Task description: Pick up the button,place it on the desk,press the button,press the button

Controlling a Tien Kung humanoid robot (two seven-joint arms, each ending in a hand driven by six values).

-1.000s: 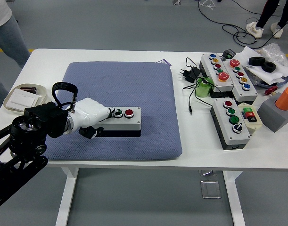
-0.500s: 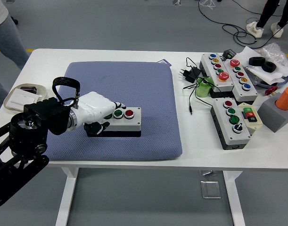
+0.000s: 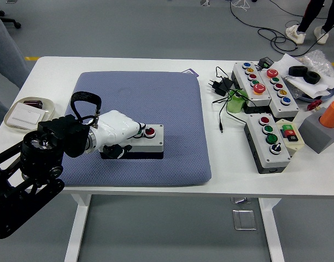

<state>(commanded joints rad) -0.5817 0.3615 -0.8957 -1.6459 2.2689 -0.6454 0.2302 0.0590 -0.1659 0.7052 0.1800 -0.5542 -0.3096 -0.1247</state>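
Left hand (image 3: pixel 118 131) has slid right along the grey button box (image 3: pixel 147 141), fingers curled over what seems the green button, beside the red button (image 3: pixel 150 131); press straight down.

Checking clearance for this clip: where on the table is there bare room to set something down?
Free: the blue pad behind the button box under the left hand, and the white strip between pad and cable. Crowded: the right end, with button boxes and the orange cylinder.
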